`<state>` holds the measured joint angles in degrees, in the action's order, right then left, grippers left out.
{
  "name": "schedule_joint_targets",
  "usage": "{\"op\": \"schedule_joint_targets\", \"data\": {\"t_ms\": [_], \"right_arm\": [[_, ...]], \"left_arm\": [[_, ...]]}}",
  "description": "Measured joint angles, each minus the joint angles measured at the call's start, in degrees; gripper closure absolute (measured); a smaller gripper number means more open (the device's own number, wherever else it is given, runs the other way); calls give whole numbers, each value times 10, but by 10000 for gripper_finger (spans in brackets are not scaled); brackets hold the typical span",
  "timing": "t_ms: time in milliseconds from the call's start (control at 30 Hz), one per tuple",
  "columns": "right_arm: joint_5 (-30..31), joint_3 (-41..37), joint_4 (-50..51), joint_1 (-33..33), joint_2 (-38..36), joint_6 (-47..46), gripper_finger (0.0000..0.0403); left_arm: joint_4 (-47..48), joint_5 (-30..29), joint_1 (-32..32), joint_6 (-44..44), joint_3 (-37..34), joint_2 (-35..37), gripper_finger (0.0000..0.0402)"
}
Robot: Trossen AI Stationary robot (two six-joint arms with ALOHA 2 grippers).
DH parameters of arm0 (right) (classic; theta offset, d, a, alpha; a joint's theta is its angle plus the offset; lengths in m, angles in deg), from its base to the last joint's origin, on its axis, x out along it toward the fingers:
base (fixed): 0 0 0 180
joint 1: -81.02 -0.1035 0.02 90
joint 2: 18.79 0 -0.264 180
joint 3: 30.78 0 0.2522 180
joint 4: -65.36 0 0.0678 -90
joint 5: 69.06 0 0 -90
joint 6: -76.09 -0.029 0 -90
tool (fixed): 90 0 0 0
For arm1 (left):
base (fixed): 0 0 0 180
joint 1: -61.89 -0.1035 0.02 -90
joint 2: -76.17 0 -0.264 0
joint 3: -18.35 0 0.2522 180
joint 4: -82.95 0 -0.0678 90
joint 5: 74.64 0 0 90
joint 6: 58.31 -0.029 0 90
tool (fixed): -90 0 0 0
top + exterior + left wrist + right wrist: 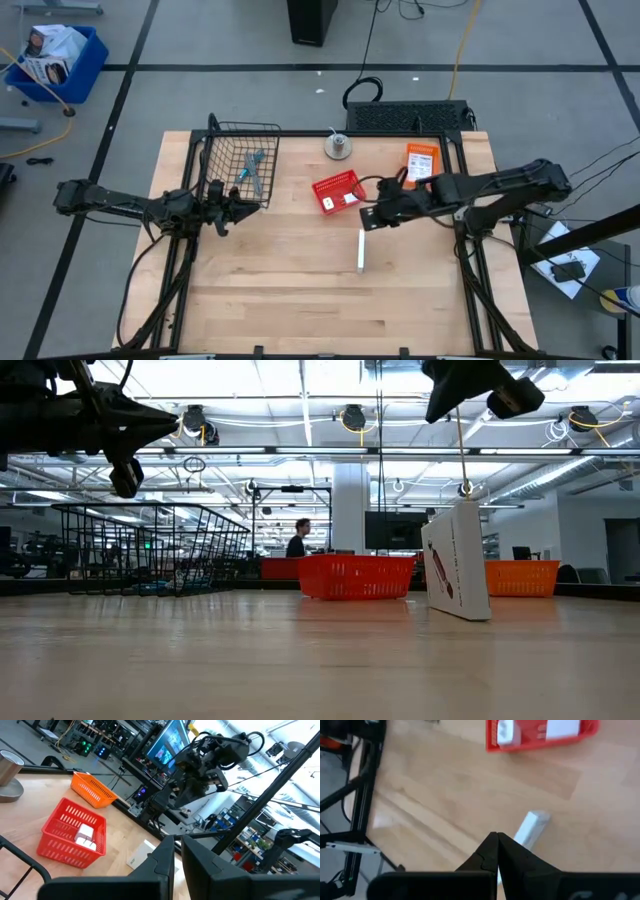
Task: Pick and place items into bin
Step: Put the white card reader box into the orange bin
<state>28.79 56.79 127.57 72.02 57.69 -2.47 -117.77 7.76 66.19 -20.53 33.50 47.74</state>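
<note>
A flat white packet (361, 250) with dark print stands on its long edge on the table (455, 560), also in the right wrist view (530, 827). My right gripper (370, 217) hangs shut above it, toward the far side (496, 842), touching nothing. The red bin (337, 192) holds white blocks and a white packet (85, 836). Two grey and teal tools (252, 170) lie in the black wire basket (240, 150). My left gripper (223, 213) hovers shut beside that basket's near right corner (177, 855).
An orange bin (422, 160) stands at the far right, and a round metal piece (338, 146) near the far edge. A black box (405, 115) sits behind the table. Bare wood (300, 290) spreads across the near half. A person (297, 538) is far off in the room.
</note>
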Motion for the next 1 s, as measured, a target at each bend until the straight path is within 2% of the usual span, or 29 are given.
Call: {"op": "schedule_joint_targets", "data": {"t_ms": [367,500,633,700,833,1000], "right_arm": [[-66,54,-42,-8,101,-45,403],[-51,54,-13,-10,103,-213,403],[-50,53,13,-26,112,-288,403],[-61,53,12,-29,114,-296,400],[-79,53,19,-27,125,-280,375],[-82,53,19,-27,145,-270,308]], "left_arm": [[0,0,0,0,0,0,364],[0,0,0,0,0,0,364],[0,0,0,0,0,0,364],[0,0,0,0,0,0,364],[0,0,0,0,0,0,364],[0,0,0,0,0,0,364]]}}
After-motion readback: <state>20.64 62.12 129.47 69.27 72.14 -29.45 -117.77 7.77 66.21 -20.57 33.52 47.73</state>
